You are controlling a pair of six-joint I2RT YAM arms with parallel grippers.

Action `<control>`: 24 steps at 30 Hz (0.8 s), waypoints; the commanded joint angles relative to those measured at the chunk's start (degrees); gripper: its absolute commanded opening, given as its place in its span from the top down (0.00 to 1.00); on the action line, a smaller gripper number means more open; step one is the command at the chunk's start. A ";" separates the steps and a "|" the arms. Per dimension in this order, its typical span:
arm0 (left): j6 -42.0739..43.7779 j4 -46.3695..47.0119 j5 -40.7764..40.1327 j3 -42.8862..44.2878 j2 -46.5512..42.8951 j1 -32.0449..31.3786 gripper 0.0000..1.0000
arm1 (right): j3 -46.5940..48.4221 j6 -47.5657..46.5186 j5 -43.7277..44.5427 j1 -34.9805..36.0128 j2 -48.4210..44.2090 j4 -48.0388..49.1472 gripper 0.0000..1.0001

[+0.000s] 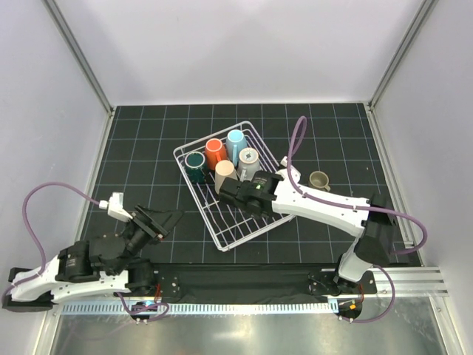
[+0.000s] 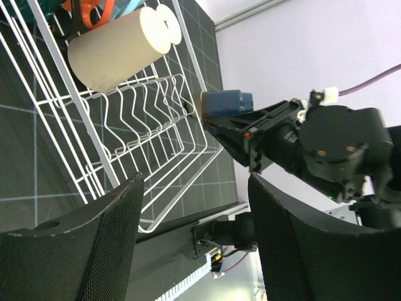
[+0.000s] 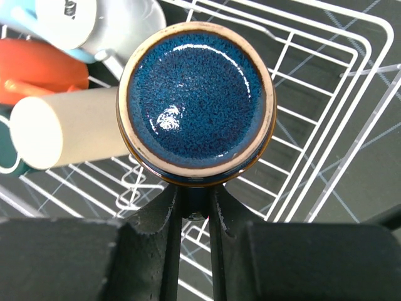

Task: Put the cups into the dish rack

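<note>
Right jaws are pinched narrow on the handle of the navy cup (image 3: 195, 103), holding it up over the middle of the dish rack (image 1: 235, 225) (its glossy blue underside stares straight into my wrist camera). Left jaws are spread wide with nothing in them, hanging over the surface (image 1: 148, 148) just off the rack's left side. In the rack's far end sit the dark teal cup (image 1: 196, 166), orange cup (image 1: 215, 151), light blue cup (image 1: 236, 139) and grey-white cup (image 1: 249, 160). The beige tumbler (image 1: 225, 174) stands upside down there, closest to the navy one. The olive-beige cup (image 1: 319, 179) stands outside the rack, off its right side.
</note>
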 commanded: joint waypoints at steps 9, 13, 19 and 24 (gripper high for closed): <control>-2.55 -6.01 -2.25 -0.03 -5.19 -0.15 0.35 | -5.57 10.03 1.10 -1.55 1.54 -12.39 0.96; -2.47 -5.84 -2.60 -0.30 -6.16 -0.15 0.35 | -7.59 9.33 0.66 -2.17 1.28 -12.39 0.96; -2.56 -4.52 -2.42 -0.91 -4.94 -0.15 0.35 | -9.35 9.24 -0.65 -4.10 2.68 -12.30 0.96; -2.64 -4.08 -1.98 -0.47 -3.44 -0.15 0.35 | -8.48 9.42 -1.19 -4.37 4.53 -11.95 0.96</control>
